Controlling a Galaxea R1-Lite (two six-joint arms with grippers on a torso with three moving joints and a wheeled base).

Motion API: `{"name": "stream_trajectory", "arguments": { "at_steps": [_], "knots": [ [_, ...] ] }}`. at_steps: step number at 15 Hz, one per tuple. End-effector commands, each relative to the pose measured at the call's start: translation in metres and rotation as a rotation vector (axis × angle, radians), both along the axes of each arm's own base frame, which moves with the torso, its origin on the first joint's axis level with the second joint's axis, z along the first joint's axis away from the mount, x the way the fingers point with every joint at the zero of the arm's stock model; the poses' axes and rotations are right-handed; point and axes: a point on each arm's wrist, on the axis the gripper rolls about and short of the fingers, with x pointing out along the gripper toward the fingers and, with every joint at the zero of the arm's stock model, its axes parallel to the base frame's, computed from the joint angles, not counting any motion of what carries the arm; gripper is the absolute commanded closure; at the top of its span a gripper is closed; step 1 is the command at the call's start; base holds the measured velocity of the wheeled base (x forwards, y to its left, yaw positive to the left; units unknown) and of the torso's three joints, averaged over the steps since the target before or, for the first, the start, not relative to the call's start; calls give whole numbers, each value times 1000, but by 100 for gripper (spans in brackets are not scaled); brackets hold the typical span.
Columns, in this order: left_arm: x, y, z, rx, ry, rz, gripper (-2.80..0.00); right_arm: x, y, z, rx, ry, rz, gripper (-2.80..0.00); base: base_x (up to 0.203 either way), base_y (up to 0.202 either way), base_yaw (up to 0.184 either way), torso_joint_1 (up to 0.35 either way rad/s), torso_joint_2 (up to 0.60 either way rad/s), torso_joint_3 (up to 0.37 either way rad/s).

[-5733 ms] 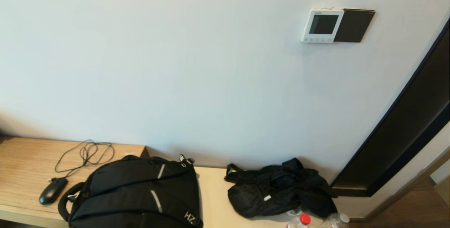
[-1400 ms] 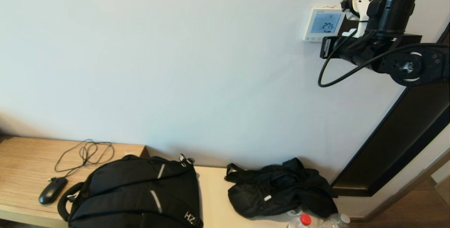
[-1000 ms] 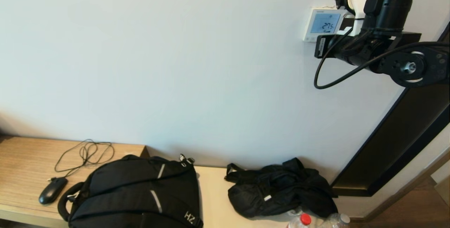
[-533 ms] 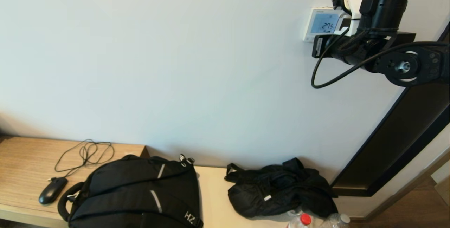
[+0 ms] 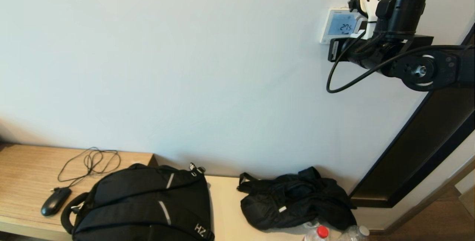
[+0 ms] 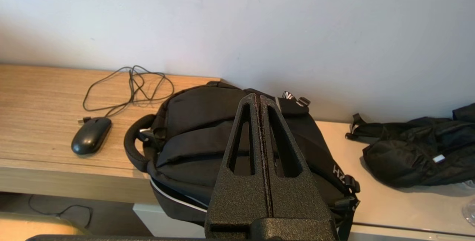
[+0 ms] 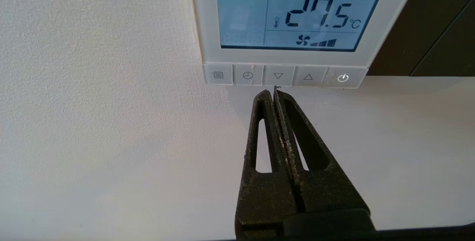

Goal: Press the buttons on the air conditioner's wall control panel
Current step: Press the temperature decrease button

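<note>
Since the air conditioner's wall control panel sat up on the wall w/ its screen lit and reading 27.5 °C, my right gripper was parked right under it, fingers pressed together into one narrow tip. That tip sat just below the buttons, under the down-arrow one, not quite touching afaict. My left gripper hung low over the black backpack on the worktop, fingers together too, doing nothing.

Handling-wise, imo nothing here gets grabbed. It's rigid plastic fixed to the wall, and the keys are small, flat and prob short-travel, so a light straight poke w/ the closed tip in the middle of one key should do. Push hard or off-centre and I'd guess I'd slide onto the neighbour, since they sit edge to edge.

Counts: 1 panel, 5 buttons in a row (menu, clock, down, up, power), 1 dark plate beside it. Down below: 1 backpack, 1 mouse w/ cable, 1 crumpled black bag, 2 bottle tops at the edge.
</note>
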Motion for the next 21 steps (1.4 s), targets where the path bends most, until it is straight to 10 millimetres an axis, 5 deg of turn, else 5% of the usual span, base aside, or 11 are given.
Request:
{"name": "stream_trajectory", "arguments": {
  "at_steps": [1, 21],
  "knots": [
    [0, 0, 0, 0, 0, 1, 0, 2, -1, 1, 0, -5, -7, 0, 0, 0, 0, 0, 0, 0],
    [0, 0, 0, 0, -1, 1, 0, 15, -1, -6, -5, 4, -15, 0, 0, 0, 0, 0, 0, 0]
  ]
}}
